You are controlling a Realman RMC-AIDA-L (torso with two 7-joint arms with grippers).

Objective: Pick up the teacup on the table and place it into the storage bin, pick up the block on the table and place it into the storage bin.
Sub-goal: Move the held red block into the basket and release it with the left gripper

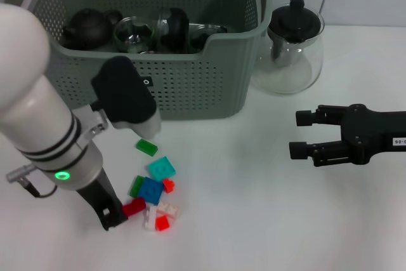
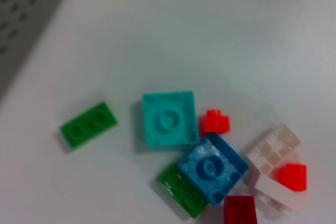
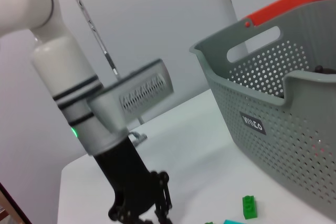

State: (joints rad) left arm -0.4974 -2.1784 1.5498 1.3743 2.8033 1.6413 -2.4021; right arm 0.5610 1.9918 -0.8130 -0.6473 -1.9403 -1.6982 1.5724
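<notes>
Head view: left gripper down on table at edge of block pile, fingertips beside dark red block; whether they are apart or together, cannot tell, arm hides them. Storage bin behind, top rim cut off; dark teacups and glassware inside. Glass teapot just beside bin. Right gripper hovers well apart, fingers spread, empty.

Left wrist view: own fingers unseen; teal block, blue block, green block loose, dark red block cut off at edge.

Right wrist view: bin wall, left arm's fingertips cropped.

Storage bin at the back, teapot to its right, blocks in front.
</notes>
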